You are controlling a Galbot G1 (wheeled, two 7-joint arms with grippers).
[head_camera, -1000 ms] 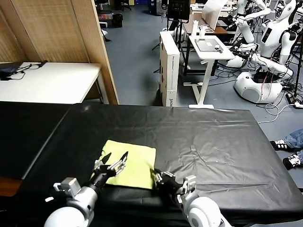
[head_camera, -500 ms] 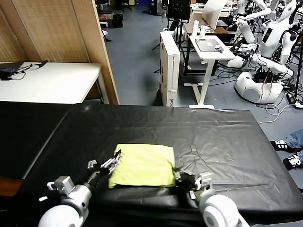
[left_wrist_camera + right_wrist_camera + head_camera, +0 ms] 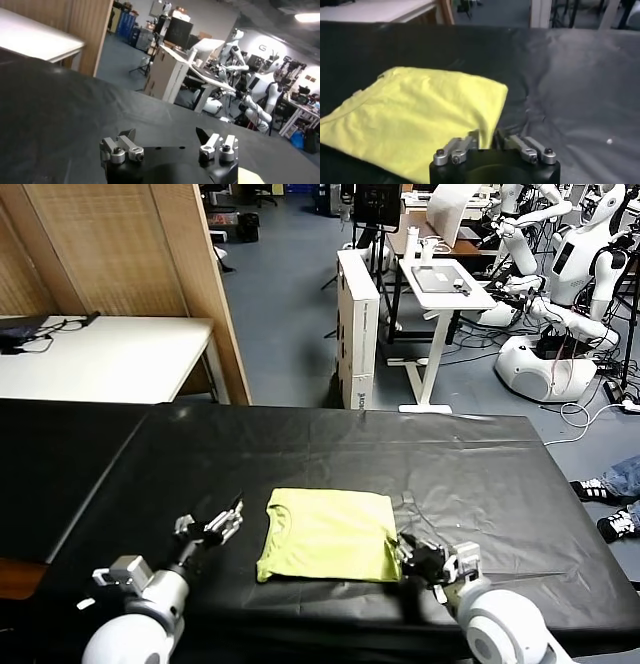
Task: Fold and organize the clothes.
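T-shirt (image 3: 328, 534) lies folded compact on black surface (image 3: 480, 474) | left hand (image 3: 212, 526) released, beside | right hand (image 3: 418, 556) at shirt edge, grip cannot be told | folding judged nearly done.

Folded lime-green T-shirt (image 3: 328, 534) lies flat on the black table (image 3: 480, 474).
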